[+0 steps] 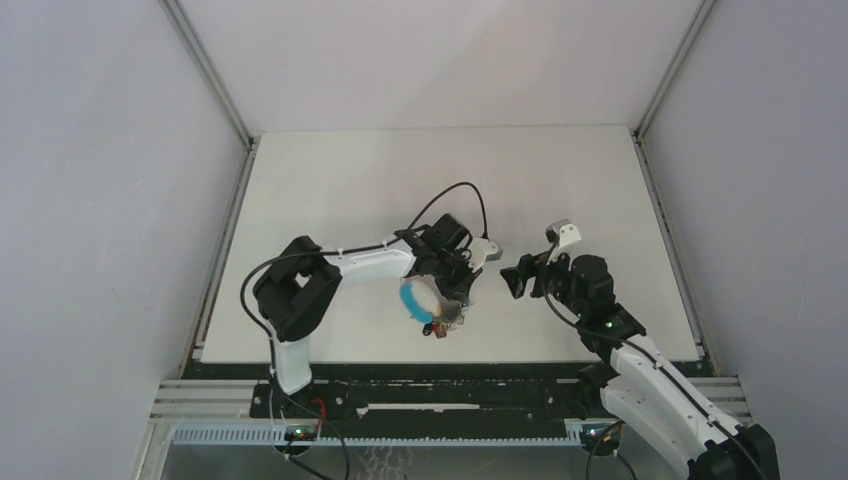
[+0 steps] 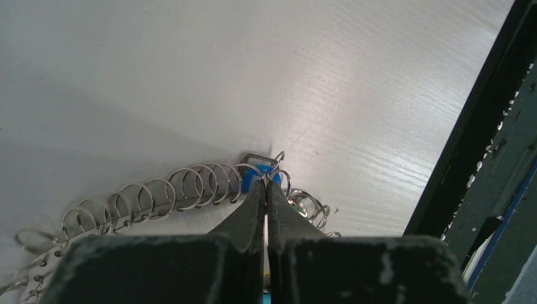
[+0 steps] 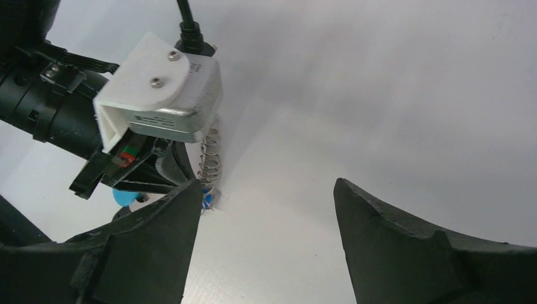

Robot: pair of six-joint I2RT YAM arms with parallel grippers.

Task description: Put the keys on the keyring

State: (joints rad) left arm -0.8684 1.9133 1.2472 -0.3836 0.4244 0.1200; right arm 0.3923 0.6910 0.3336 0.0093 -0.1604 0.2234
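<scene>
White table [image 1: 350, 190] across the middle of the top view, faintly grained where seen close in the left wrist view. Plain pale walls [image 1: 100, 200] at left, right and top of the frame, met by two metal posts [image 1: 205, 70] slanting inward. Black rail [image 1: 520, 370] along the table's lower edge, grey slotted duct [image 1: 400, 435] just below.
</scene>
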